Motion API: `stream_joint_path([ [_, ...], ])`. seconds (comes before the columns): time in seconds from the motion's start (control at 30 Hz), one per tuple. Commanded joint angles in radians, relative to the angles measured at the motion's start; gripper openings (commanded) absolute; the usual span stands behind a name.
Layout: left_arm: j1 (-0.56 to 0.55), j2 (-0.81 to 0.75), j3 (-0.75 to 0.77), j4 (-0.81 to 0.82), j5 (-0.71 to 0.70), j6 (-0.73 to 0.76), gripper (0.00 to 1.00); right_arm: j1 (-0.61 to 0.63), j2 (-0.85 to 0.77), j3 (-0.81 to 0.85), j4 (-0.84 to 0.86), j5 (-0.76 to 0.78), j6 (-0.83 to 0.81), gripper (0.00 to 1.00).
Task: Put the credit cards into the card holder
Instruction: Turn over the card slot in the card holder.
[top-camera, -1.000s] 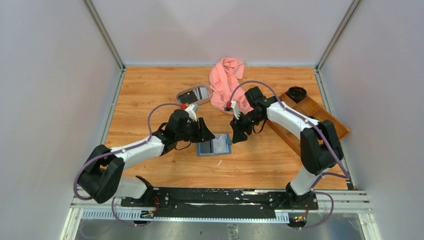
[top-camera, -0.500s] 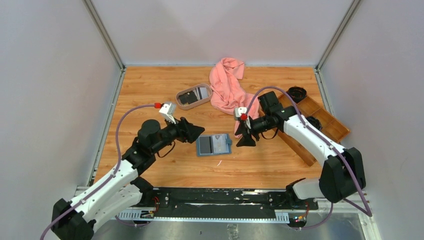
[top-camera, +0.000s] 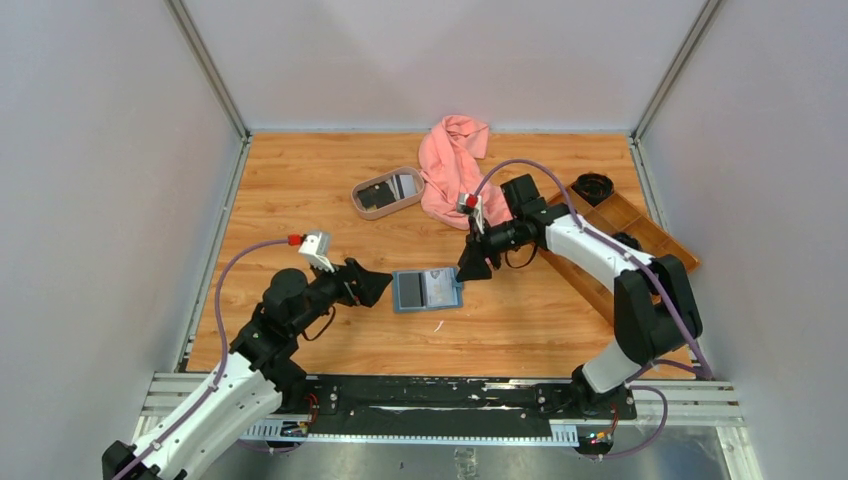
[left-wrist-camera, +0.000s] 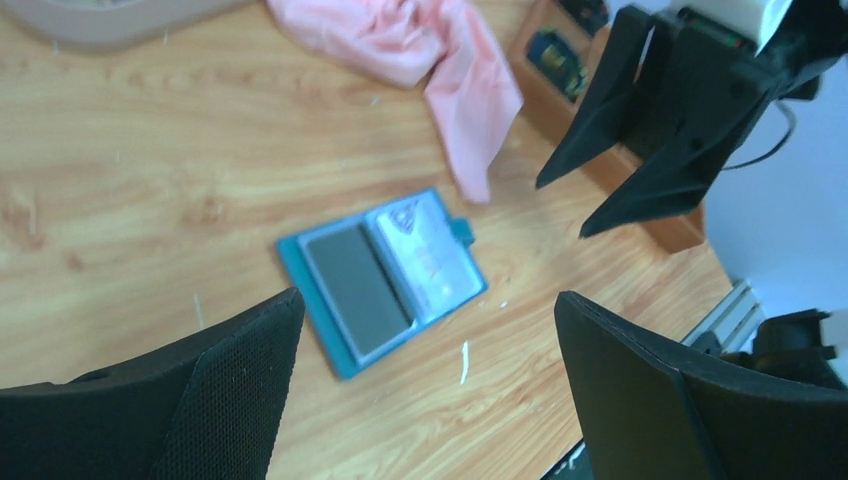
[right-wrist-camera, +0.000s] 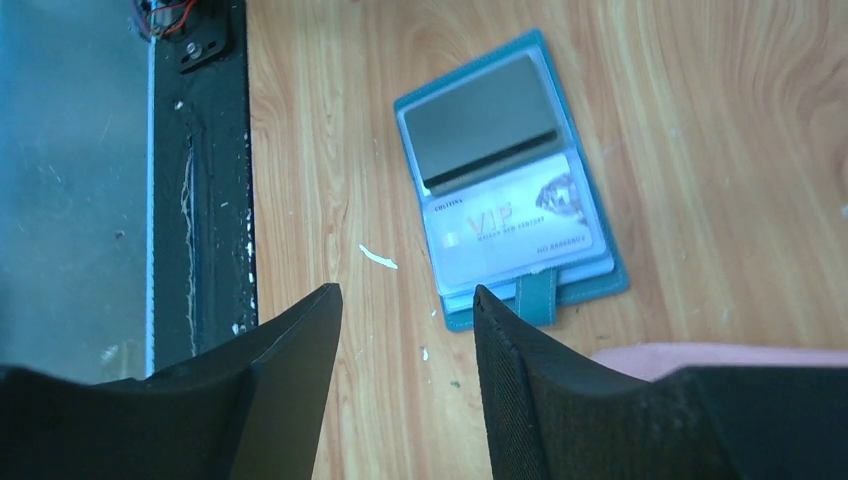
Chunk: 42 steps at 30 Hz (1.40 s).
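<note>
Left end effector (top-camera: 378, 286): jaws spread wide, nothing between them, hovering well above the tabletop (top-camera: 300, 180) just left of the card holder (top-camera: 427, 290). Its wrist view shows bare wood and the holder in the gap, so no grip.

Right end effector (top-camera: 472, 268): jaws partly apart and empty (wood grain shows between them in its own view), poised just beside the holder's right edge, near the tab clasp (right-wrist-camera: 535, 295).

Card holder lies opened flat, pockets up, between the two end effectors. This is probably deliberate, since a flat, open holder keeps the pocket mouths reachable. A dark card (right-wrist-camera: 480, 120) sits in one clear pocket and a pale card (right-wrist-camera: 515, 225) printed "VIP" sits in the other. Both look fully seated and touch neither arm.

Oval tray (top-camera: 356, 188) stands well apart toward the back, beside the pink cloth (top-camera: 450, 165). It seems to hold dark and pale flat items, possibly more cards (too small to confirm).

Judgement: two cards are stowed and both arms are free. If the tray holds cards, the next step is a fetch from there, where thin cards lying flat will be awkward to pinch.
</note>
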Motion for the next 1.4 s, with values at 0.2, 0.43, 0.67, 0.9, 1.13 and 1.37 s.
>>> stream_joint_path([
  [0.2, 0.007, 0.026, -0.169, 0.076, -0.056, -0.115, 1.00, 0.010, 0.157, -0.044, 0.243, 0.105, 0.511, 0.53],
  [0.43, 0.007, 0.169, -0.198, 0.182, -0.061, -0.153, 0.97, 0.023, 0.255, -0.008, 0.266, 0.143, 0.620, 0.53],
  [0.67, 0.007, 0.337, -0.174, 0.268, -0.051, -0.147, 0.93, 0.024, 0.296, 0.012, 0.260, 0.198, 0.629, 0.51],
  [0.9, 0.007, 0.501, -0.154, 0.359, -0.039, -0.144, 0.82, 0.027, 0.338, 0.049, 0.233, 0.186, 0.619, 0.50],
  [1.13, 0.008, 0.690, -0.104, 0.420, 0.000, -0.131, 0.71, 0.027, 0.371, 0.071, 0.212, 0.178, 0.612, 0.49],
  [1.37, 0.007, 0.803, -0.072, 0.424, 0.007, -0.129, 0.67, 0.033, 0.375, 0.074, 0.211, 0.147, 0.618, 0.49],
])
